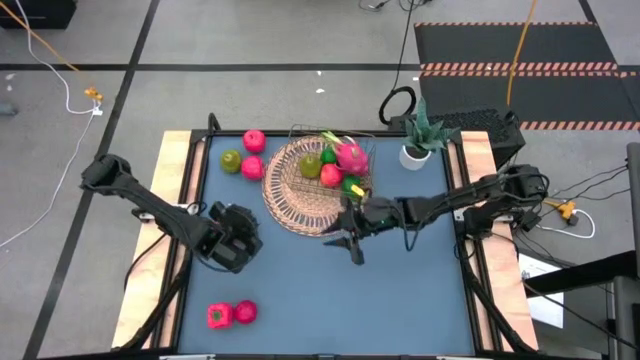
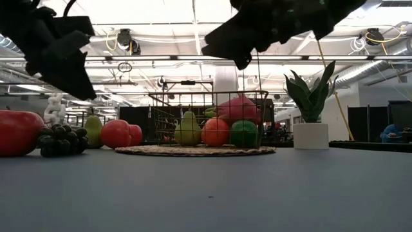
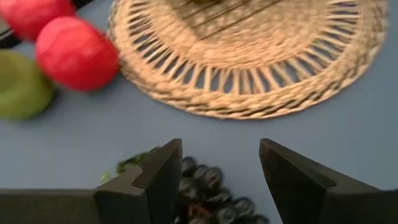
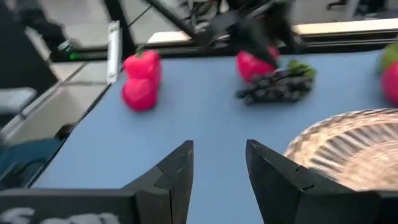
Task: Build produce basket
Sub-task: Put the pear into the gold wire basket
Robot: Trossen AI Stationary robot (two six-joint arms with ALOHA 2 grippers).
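Note:
The round wicker basket (image 1: pixel 295 195) with its thin wire frame (image 2: pixel 209 95) lies at mid-table and holds a green pear (image 2: pixel 188 131), a pink dragon fruit (image 1: pixel 351 156), a red round fruit (image 2: pixel 215 132) and a green one (image 2: pixel 244 133). Two red fruits (image 1: pixel 253 153) and a green one (image 1: pixel 231 160) lie on the table left of it. Dark purple grapes (image 3: pixel 211 190) lie on the table just below my left gripper (image 3: pixel 221 149), which is open and hovers over them. My right gripper (image 4: pixel 219 149) is open, empty and raised near the basket's near right rim.
A green plant in a white pot (image 1: pixel 415 152) stands by the far right corner. Two pink-red fruits (image 1: pixel 232 314) lie near the table's near left edge. The blue table (image 1: pixel 400 290) is bare on its near right side.

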